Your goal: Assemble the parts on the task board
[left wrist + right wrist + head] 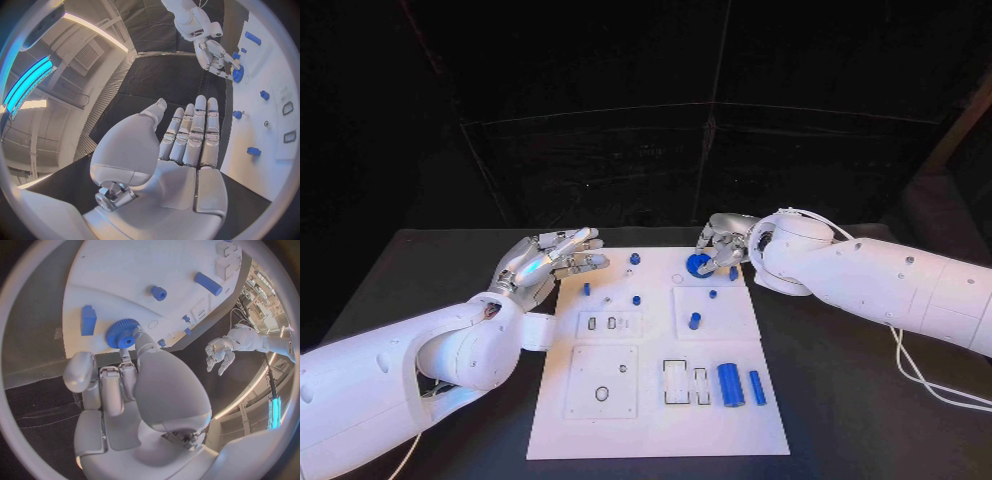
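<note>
1. The blue gear [122,333] sits at the far right corner of the white task board [653,430], pinched at its rim by the right hand [720,243], probably to seat it on its post.
2. Just beside the gear lies a small blue block [88,319]; two blue cylinders [730,384] lie side by side near the board's front edge, apparently waiting their turn.
3. The left hand [548,257] hovers by the board's far left edge, fingers straight and apart, holding nothing, seemingly kept clear of the work.
</note>
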